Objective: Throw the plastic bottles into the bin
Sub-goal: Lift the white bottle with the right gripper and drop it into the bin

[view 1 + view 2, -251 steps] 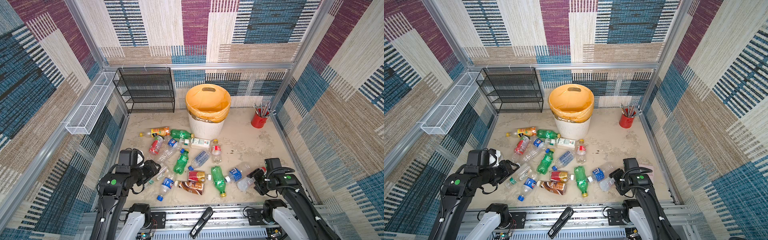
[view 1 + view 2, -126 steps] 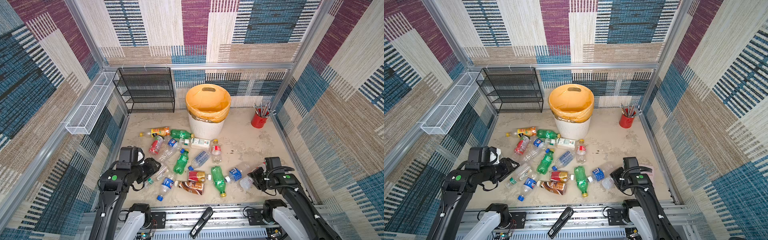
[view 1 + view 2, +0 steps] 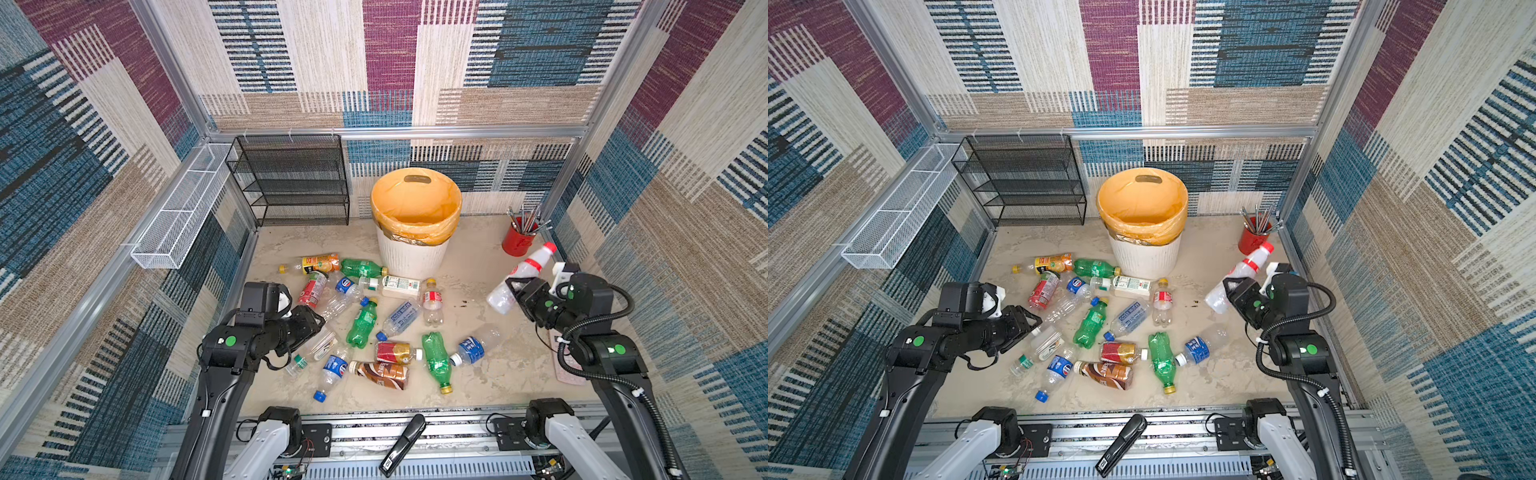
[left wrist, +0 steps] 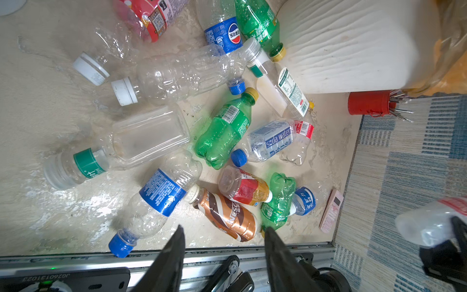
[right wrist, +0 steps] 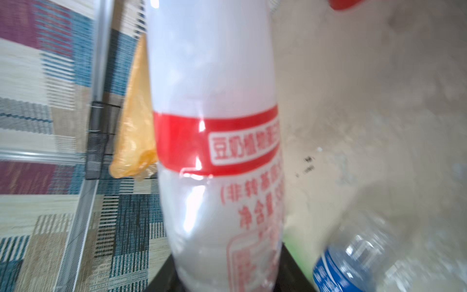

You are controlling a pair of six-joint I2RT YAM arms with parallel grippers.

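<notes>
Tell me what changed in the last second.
The right hand closed on the white red-capped bottle and lifted it off the floor, cap tilted toward the red cup. The left hand edged slightly forward, open and empty. The bottles on the floor and the bin stayed put.

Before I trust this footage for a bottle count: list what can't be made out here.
- Bin floor: both top views, hidden by its own wall and liner; contents unseen.
- White bottle: right wrist view, ends cut off by the frame edges, print blurred.
- Right gripper: both top views, one finger hidden behind the White bottle.
- Pink object: top view, partly under the right arm.
</notes>
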